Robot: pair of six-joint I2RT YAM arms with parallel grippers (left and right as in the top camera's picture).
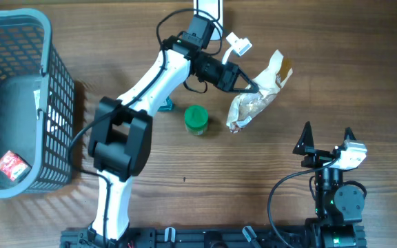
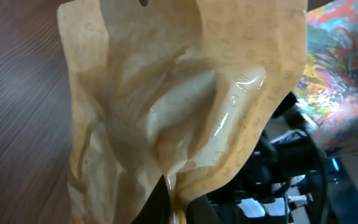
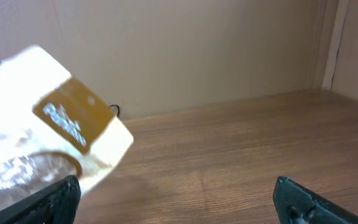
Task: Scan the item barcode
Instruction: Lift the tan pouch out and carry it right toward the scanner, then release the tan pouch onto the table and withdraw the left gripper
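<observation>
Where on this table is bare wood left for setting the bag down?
Bare wood lies between the green-lidded jar and the right pincer, and right of the snack bag. Crowded where the left pincer holds it.

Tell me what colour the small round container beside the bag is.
The round container is green; the overhead view shows it best.

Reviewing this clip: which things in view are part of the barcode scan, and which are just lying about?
In the job:
tan pouch, held in the shut left gripper
white device behind it, possibly the scanner

Lying about:
green-lidded jar
mesh basket with a red packet inside
right gripper, open and empty
</observation>
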